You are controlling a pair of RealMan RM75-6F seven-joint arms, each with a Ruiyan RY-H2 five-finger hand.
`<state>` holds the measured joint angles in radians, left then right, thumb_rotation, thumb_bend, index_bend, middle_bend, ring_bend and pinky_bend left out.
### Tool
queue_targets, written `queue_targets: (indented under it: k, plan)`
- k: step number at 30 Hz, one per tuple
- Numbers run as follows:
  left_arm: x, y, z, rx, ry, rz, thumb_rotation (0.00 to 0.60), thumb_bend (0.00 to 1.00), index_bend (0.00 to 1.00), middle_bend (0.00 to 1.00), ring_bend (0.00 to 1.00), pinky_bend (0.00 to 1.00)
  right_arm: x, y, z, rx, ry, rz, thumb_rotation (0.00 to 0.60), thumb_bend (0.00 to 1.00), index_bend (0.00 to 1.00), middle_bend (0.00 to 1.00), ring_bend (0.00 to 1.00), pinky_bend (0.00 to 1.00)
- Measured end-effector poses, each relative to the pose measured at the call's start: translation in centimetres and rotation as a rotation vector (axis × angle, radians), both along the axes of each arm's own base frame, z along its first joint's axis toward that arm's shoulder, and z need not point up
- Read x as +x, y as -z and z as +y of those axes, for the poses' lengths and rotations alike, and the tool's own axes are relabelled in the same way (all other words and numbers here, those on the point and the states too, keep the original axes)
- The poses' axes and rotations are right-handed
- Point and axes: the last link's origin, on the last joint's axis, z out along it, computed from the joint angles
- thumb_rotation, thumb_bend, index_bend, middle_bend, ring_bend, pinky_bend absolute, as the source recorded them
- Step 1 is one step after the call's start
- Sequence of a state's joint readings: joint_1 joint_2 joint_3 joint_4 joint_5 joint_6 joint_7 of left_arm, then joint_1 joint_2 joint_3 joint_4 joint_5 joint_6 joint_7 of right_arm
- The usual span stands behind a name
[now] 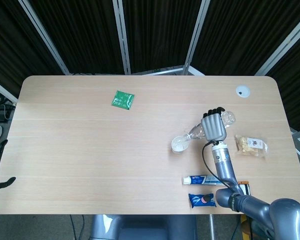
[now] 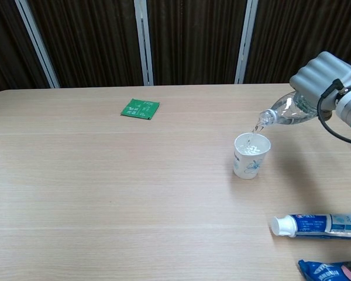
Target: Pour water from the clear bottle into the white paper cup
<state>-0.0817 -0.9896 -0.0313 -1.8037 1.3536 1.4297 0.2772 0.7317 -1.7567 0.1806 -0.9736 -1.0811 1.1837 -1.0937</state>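
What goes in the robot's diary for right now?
phase: pouring | right hand: holds tilted clear bottle | water entering white paper cup

Light wood table (image 1: 90,150); dark curtains (image 2: 193,41) behind, white frame bars (image 2: 141,41).

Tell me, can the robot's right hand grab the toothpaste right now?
Probably not right now. The right hand grips the clear bottle, tipped over the white paper cup with water running out. The toothpaste lies uncovered nearby, so the path looks free once it lets go.
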Motion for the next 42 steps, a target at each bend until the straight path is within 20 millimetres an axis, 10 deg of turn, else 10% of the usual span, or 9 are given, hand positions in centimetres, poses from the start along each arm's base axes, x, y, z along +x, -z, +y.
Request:
queue_targets:
  k: [16, 42]
  plan:
    - [0.0, 0.0, 0.0, 0.001, -0.002, 0.000, 0.600, 0.00, 0.00, 0.00, 0.00, 0.00, -0.3, 0.1, 0.0, 0.020, 0.032, -0.102, 0.600, 0.67, 0.55, 0.66, 0.52, 0.37]
    - [0.0, 0.4, 0.1, -0.026, -0.012, -0.004, 0.600, 0.00, 0.00, 0.00, 0.00, 0.00, -2.5, -2.6, -0.3, 0.191, 0.214, -1.255, 0.600, 0.72, 0.55, 0.67, 0.52, 0.39]
